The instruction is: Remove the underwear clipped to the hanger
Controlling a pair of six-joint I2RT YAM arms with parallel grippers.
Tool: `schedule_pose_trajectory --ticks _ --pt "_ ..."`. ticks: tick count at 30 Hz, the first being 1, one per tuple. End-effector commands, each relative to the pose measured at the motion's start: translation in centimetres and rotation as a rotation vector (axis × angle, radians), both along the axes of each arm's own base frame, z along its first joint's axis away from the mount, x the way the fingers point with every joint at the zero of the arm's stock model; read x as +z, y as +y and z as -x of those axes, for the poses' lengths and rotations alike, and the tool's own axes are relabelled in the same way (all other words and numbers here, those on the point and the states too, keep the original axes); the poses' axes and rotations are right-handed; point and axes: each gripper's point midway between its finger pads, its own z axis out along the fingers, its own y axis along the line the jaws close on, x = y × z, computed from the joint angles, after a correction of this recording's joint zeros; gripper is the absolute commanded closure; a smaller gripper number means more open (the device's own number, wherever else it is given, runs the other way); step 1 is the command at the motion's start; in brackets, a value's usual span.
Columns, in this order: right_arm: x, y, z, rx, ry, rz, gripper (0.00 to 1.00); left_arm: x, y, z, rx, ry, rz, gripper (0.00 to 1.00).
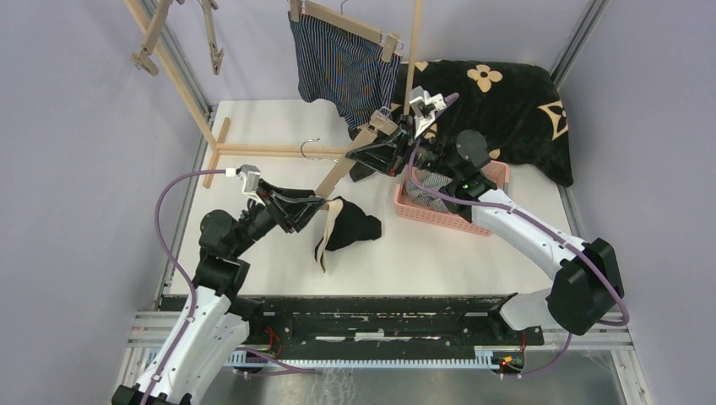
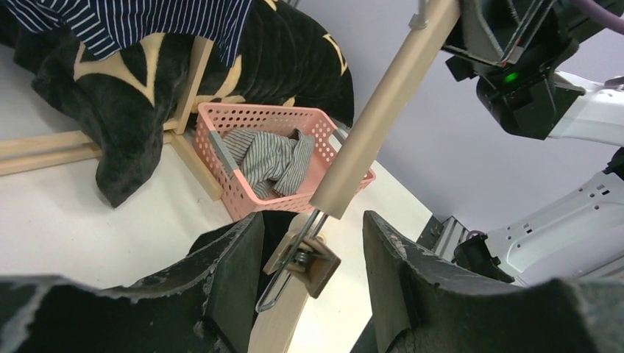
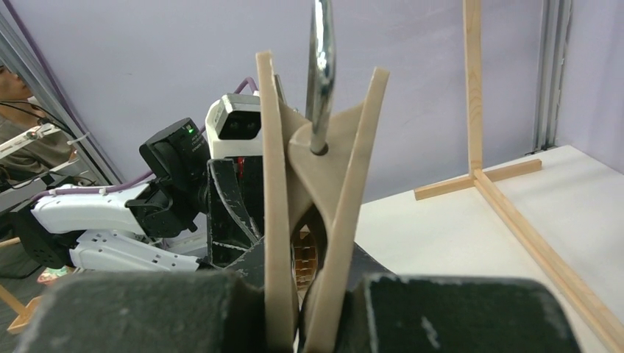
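Note:
My right gripper (image 1: pixel 382 142) is shut on the neck of a wooden hanger (image 1: pixel 346 167); in the right wrist view (image 3: pixel 309 312) the hanger's wood (image 3: pixel 276 184) and metal hook (image 3: pixel 321 73) stand between the jaws. The hanger slants down-left to its clip (image 2: pixel 309 259). My left gripper (image 1: pixel 314 207) is open, its jaws on either side of that clip (image 2: pixel 309 232) without touching it. The black underwear with beige waistband (image 1: pixel 348 229) trails from the clip end onto the table. The navy striped underwear (image 1: pixel 342 72) hangs clipped on a second hanger. The grey-white striped underwear (image 2: pixel 268 158) lies in the pink basket (image 2: pixel 221 158).
A wooden rack has its base rails (image 1: pixel 253 150) on the table and an upright post (image 1: pixel 411 51). The held hanger's metal hook (image 1: pixel 311 150) sticks out in the air. The black flower-patterned blanket (image 1: pixel 507 93) fills the back right. Empty wooden hangers (image 1: pixel 181 25) hang at top left.

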Motion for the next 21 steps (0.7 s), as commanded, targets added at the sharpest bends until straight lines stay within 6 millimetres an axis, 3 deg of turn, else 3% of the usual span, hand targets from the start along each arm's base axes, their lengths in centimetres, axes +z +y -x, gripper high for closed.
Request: schedule_pose_trajectory --ticks 1,14,21 --pt "4.2 -1.4 0.9 -0.044 -0.113 -0.075 0.99 0.7 0.2 -0.4 0.019 -0.053 -0.027 0.44" --pt "4.3 -1.3 0.1 -0.082 -0.116 -0.065 0.99 1.4 -0.5 0.5 -0.042 -0.073 -0.011 0.51" --pt "4.8 -1.3 -0.3 -0.096 -0.122 -0.072 0.99 1.5 -1.0 1.4 -0.097 -0.080 0.015 0.38"
